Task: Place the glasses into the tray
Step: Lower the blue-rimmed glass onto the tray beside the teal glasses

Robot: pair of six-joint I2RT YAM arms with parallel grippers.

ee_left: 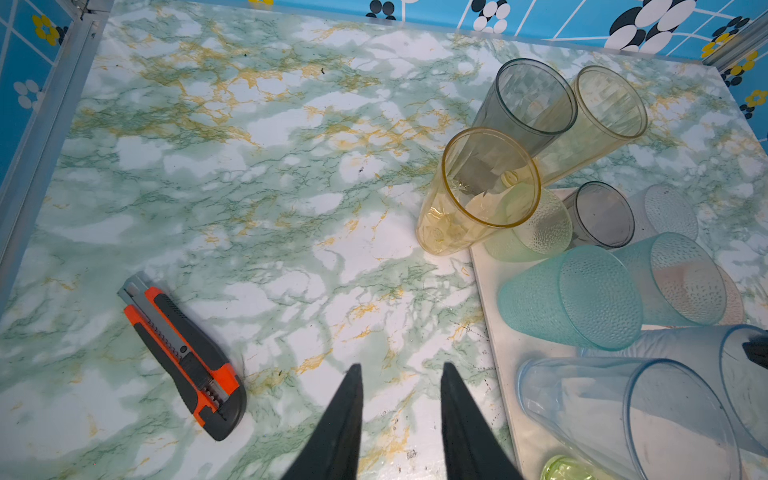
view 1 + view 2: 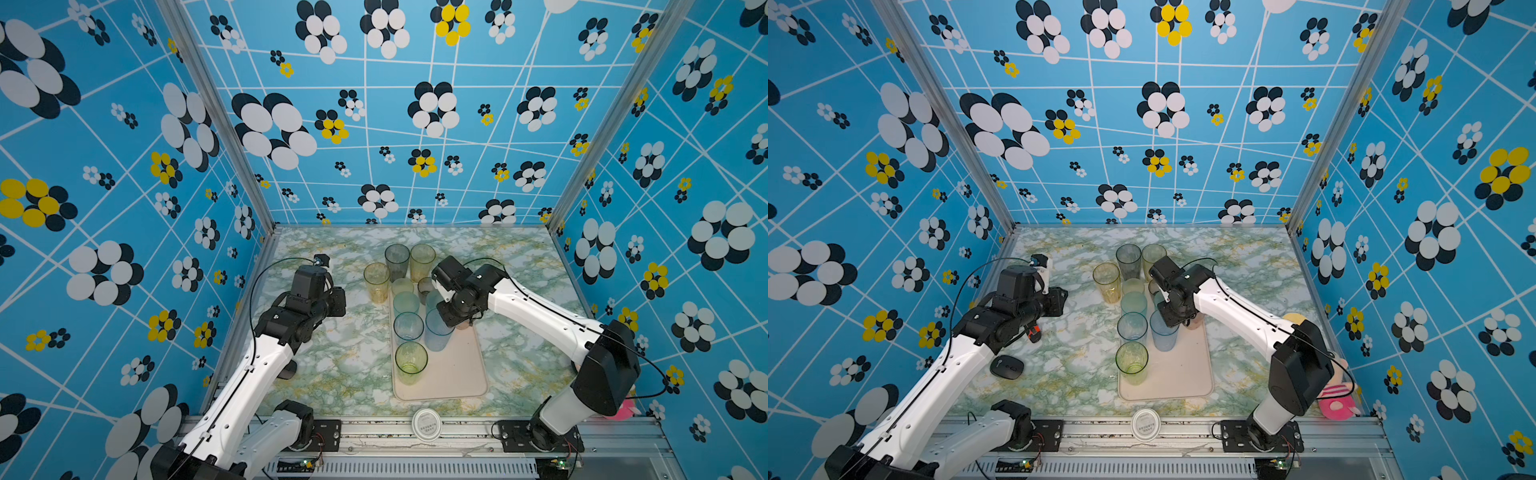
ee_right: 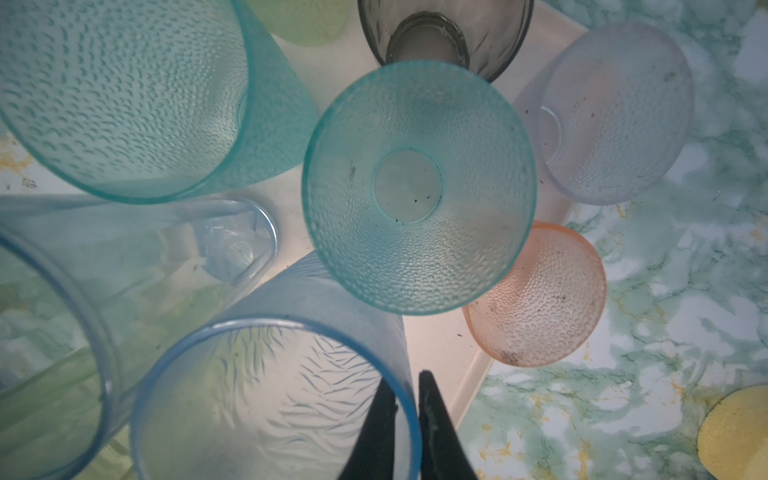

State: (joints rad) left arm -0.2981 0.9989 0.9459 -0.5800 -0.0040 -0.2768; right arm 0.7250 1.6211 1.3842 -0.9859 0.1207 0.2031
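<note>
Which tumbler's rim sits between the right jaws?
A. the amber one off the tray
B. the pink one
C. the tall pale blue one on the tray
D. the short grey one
C: the right wrist view shows the right jaws either side of the rim of the tall pale blue tumbler on the tray.

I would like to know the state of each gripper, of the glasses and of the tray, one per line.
tray, partly filled.
left gripper, open, empty.
right gripper, nearly closed astride the rim of the blue glass; grip unclear.
blue glass, upright in the tray.
green glass, upright in the tray.
amber glass, upright, outside the tray.
tall grey glass, upright, outside the tray.
</note>
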